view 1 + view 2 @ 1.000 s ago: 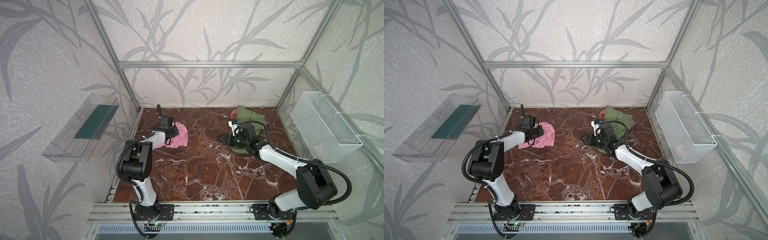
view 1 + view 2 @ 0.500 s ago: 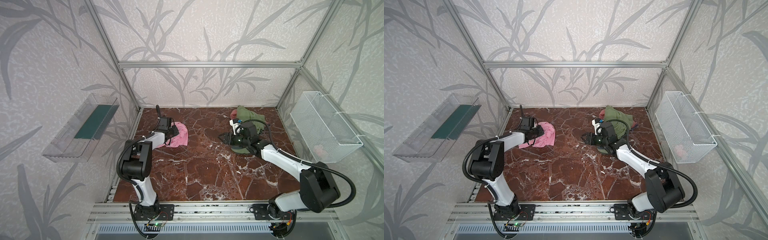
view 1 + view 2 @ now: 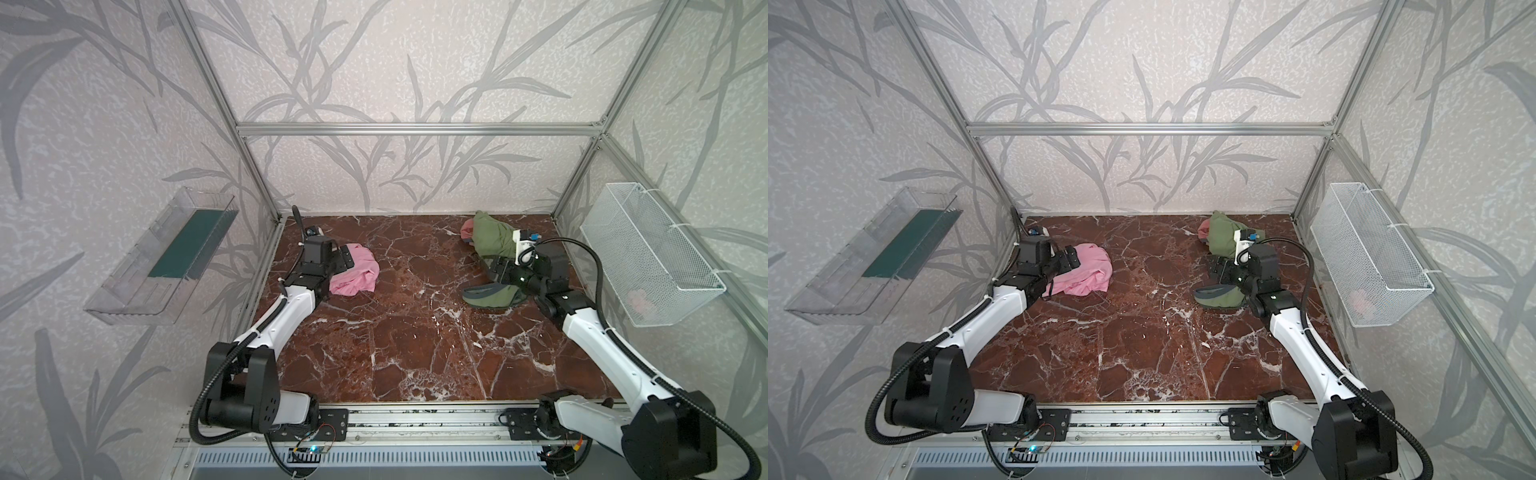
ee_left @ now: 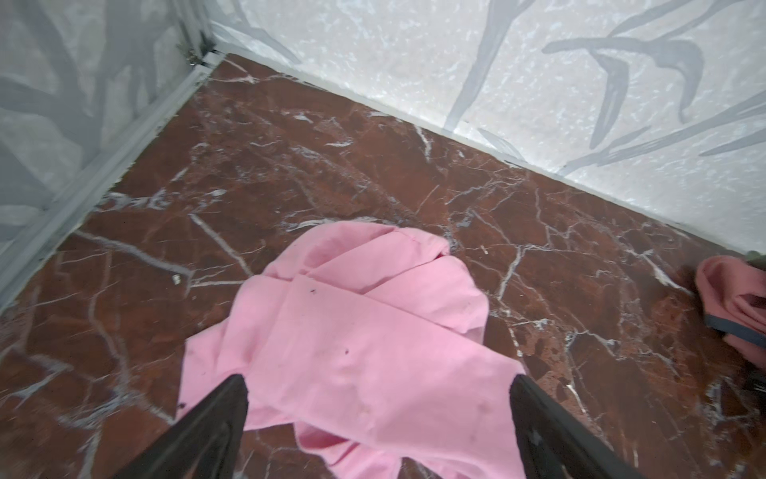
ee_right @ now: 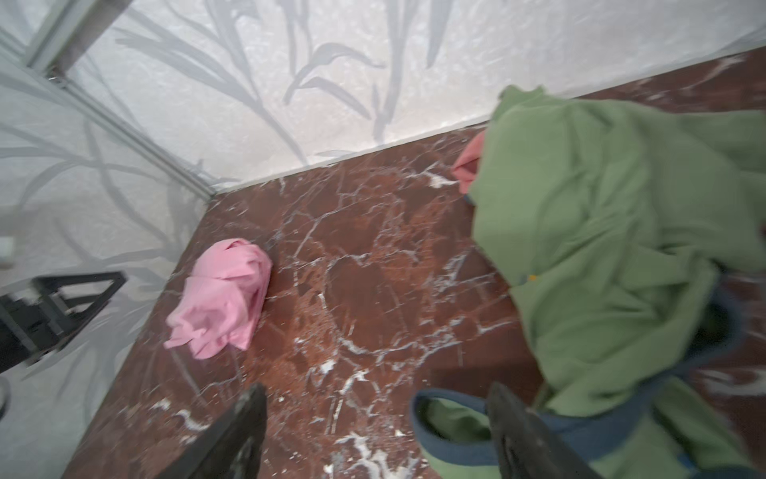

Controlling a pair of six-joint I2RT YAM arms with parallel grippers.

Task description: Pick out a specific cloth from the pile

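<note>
The cloth [image 3: 355,270] [image 3: 1086,270], a plain crumpled piece of light bubblegum-pink soft fabric, lies by itself on the far left of the red-brown marble-patterned tabletop [image 3: 415,340], well apart from the pile [image 3: 492,241], a heap of olive-green and salmon-red soft garments at the far right. The left gripper [image 3: 347,259] sits over the cloth's left edge. In the left wrist view its two black fingers [image 4: 232,398] stand wide apart, with the pink fabric [image 4: 356,331] spread loose on the tabletop between and beyond them; nothing is pinched, and whether the tips touch the fabric cannot be told. A fold of the salmon-red cloth [image 4: 729,307] shows at the side of that view. The right gripper [image 3: 498,266] is raised at the pile's near side, between the green heap and an olive-green piece with grey-blue trim [image 3: 490,296] that lies nearer. In the right wrist view its jaws are apart [image 5: 375,387], with bare tabletop between them and one finger [image 5: 514,431] in front of the trimmed piece [image 5: 452,419]; nothing is gripped. A white wire-mesh basket [image 3: 648,257] hangs on the right wall, and a clear plastic tray [image 3: 162,257] on the left wall.
</note>
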